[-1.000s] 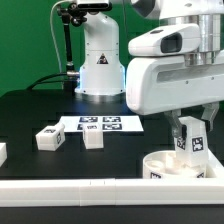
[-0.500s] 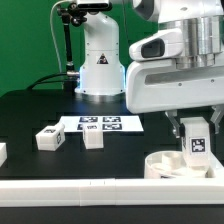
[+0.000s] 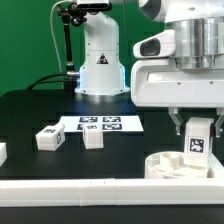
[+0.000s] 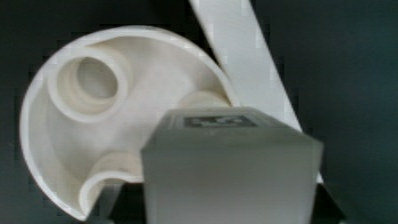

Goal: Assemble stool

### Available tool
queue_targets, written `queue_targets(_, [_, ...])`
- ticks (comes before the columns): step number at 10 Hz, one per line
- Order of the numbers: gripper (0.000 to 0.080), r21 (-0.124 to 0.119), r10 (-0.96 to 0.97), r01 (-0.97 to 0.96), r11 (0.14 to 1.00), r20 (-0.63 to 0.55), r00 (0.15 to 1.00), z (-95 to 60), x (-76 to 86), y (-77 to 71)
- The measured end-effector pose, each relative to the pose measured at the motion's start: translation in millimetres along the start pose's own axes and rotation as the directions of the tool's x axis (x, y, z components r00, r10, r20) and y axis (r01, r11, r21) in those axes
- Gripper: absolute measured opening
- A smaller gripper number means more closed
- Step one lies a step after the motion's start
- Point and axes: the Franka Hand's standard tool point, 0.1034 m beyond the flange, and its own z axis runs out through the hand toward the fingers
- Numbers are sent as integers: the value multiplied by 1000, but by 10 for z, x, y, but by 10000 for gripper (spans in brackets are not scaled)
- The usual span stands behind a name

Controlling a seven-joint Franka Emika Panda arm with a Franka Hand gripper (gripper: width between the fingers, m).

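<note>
barely moved in the exterior view since a second ago, the end effector (image 3: pixel 197 127) is clamped on a leg (image 3: pixel 197 143), tag facing the camera; the leg stands in a socket of the seat (image 3: pixel 155 166), which lies on the desk (image 3: pixel 40 105) at about 5 o'clock of the frame; it meets the seat, so i judge it socketed; a loose leg (image 3: pixel 48 137) and a second loose leg (image 3: pixel 93 138) wait well apart at the seat's 9 o'clock.

in the wrist view the leg (image 4: pixel 228 165) fills the middle; the seat (image 4: pixel 63 140) lies behind it, an empty round socket (image 4: pixel 89 80) at the leg's 10 o'clock, another beneath it; probably the leg is being screwed into its socket.
</note>
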Motion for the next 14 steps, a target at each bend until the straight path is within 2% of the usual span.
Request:
queue_targets(3, [340,18,279,-279,960,22,960,-1,15,13])
queue_targets(8, [340,12,585,-585,811,43,810,7,-8,0])
queue_targets(10, [340,16,643,-645,764,58,763,8,-5,-1])
queue_targets(12, [341,16,648,-650,760,61,759,10,-17,-14])
queue_targets(13, [517,17,624,-626,779,61,779,-3,-12,-15])
queue_targets(14, [621,28,586,-588,808,58,808,-66,22,-24])
